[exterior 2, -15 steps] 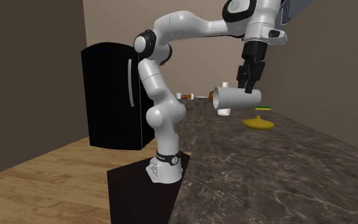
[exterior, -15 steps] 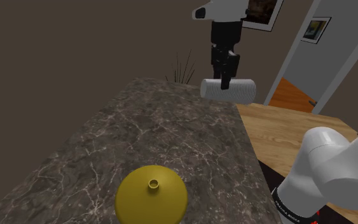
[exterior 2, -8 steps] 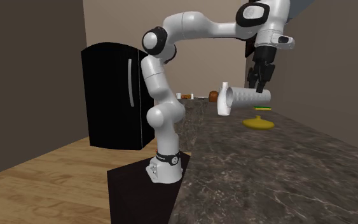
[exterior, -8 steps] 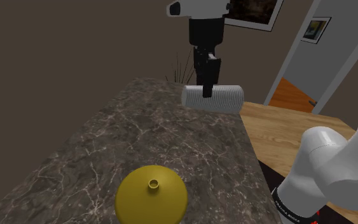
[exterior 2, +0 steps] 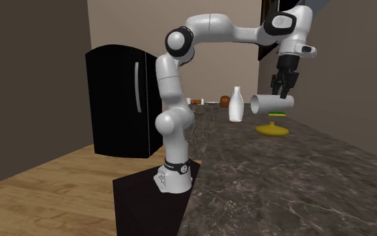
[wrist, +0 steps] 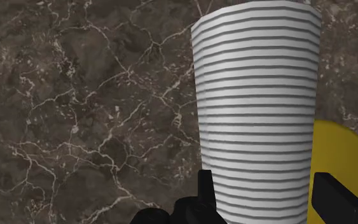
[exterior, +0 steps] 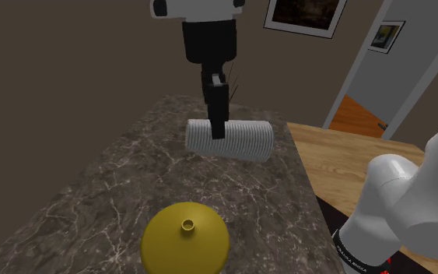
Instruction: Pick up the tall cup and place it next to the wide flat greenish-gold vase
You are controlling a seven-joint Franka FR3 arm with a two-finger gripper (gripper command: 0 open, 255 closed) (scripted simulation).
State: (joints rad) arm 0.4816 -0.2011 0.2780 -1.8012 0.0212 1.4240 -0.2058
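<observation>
The tall cup (exterior: 236,138) is white with fine ribs and hangs on its side above the dark marble counter (exterior: 131,179). My black gripper (exterior: 218,128) is shut on the cup, coming down onto it from above. In the second exterior view the cup (exterior 2: 268,104) is held by the gripper (exterior 2: 280,96) just above the wide flat greenish-gold vase (exterior 2: 272,129). In the wrist view the ribbed cup (wrist: 257,108) sits clasped between the two fingers (wrist: 205,191), with the vase (wrist: 343,172) beyond it. In the shoulder view the vase (exterior: 184,240) rests at the counter's near end.
A white bottle (exterior 2: 235,104) stands on the counter's far end in the second exterior view, with small brown items behind it. A black cabinet (exterior 2: 120,100) stands past the arm. Wooden floor (exterior: 349,156) lies off the counter's right edge in the shoulder view.
The arm has carried the cup to the shoulder view's left and lower, from over the counter's far right corner toward its middle, nearer the vase. The grip stays closed on it.
</observation>
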